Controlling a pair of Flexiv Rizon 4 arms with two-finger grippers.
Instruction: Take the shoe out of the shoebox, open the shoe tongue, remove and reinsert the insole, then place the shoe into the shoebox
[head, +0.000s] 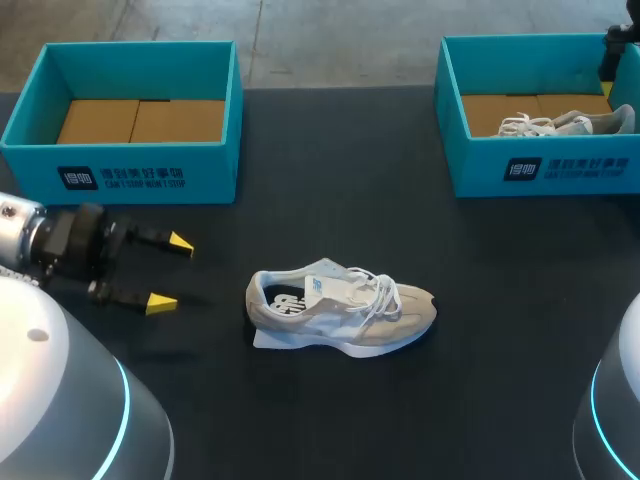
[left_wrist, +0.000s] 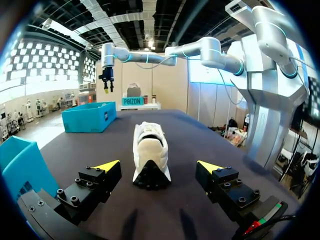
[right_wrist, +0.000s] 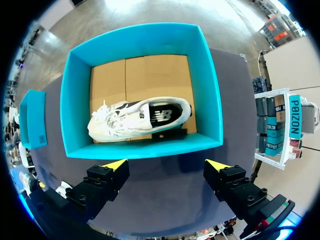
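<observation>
Left hand (head: 170, 272): hanging low over the near left part of the table (head: 500, 330). Fingers are standing wide apart and gripping nothing. The yellow tips are pointing toward the loose shoe.

Loose shoe (head: 340, 305): sitting upright on its sole near the middle of the table, outside both boxes and well apart from the left hand.

Loose shoe, axis: the long axis is running left to right, roughly parallel to the table's near edge. The toe is pointing to my right and the heel is facing the left hand. In the left wrist view the dark heel is sitting straight ahead of the open fingers, with the toe pointing away from them.

Loose shoe, laces: white, lying slack over the tongue.

Left shoebox (head: 130, 170): teal and open-topped, sitting at the far left of the table with its brown cardboard floor showing.

Right shoebox (head: 545, 175): teal and open-topped, sitting at the far right, well apart from the loose shoe.

Boxed shoe (right_wrist: 140, 117): pale, lying inside the right shoebox on the cardboard floor.

Boxed shoe, axis: the long axis is running left to right along the box's front wall. The laces and toe are pointing to my left, the heel to my right. The opening, with its dark insole, is facing up toward the right hand.

Right hand (right_wrist: 166, 165): hanging high above the right shoebox and touching nothing. Fingers are spread wide and carrying nothing.
</observation>
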